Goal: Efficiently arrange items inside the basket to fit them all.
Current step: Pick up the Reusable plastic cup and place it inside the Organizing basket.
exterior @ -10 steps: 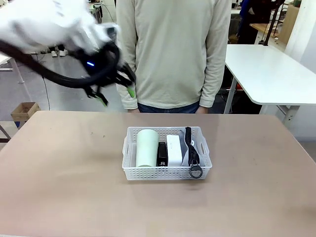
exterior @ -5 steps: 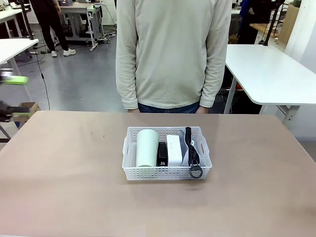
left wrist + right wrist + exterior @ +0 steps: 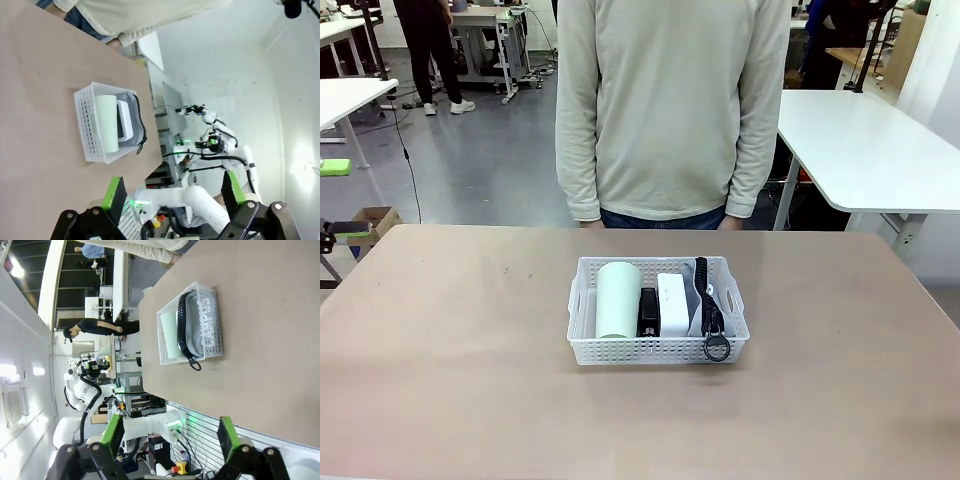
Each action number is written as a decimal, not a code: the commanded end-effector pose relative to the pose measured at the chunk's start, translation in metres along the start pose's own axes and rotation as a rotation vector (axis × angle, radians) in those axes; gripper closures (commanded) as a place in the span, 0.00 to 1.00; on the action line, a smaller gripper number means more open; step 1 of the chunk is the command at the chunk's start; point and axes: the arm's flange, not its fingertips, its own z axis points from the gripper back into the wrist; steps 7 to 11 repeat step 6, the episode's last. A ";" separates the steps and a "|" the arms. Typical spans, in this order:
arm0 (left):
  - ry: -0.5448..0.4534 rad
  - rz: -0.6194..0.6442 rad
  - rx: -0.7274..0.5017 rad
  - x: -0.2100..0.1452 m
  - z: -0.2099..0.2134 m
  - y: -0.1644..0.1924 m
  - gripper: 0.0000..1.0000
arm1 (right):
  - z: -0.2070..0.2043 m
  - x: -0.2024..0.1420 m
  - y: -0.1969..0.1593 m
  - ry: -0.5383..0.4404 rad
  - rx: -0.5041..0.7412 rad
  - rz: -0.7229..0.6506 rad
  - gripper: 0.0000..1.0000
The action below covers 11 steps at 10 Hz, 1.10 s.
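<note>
Since the earlier frame, the left arm had swung away from over the table's far left. All four items lay side by side in the basket [image 3: 582, 352] at mid-table: cup [image 3: 615, 299], stapler [image 3: 648, 311], white device [image 3: 672, 302], pouch [image 3: 701, 300] (its strap ring hanging over the near rim). Packing looked finished. Left gripper [image 3: 174, 194] and right gripper [image 3: 170, 435] hung empty, fingers apart; any next move seemed only a final check.

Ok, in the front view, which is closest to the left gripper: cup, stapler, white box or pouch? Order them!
Left gripper sits at picture's left edge.
1. Pale green cup, basket's left end.
2. Black stapler, beside it.
3. White device, right of middle.
4. Grey pouch, right end.
</note>
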 end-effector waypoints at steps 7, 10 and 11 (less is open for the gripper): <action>-0.019 -0.002 0.005 -0.004 0.001 -0.009 0.00 | 0.000 0.000 -0.002 0.003 -0.004 0.025 0.00; -0.019 -0.002 0.005 -0.004 0.001 -0.009 0.00 | 0.000 0.000 -0.002 0.003 -0.004 0.025 0.00; -0.019 -0.002 0.005 -0.004 0.001 -0.009 0.00 | 0.000 0.000 -0.002 0.003 -0.004 0.025 0.00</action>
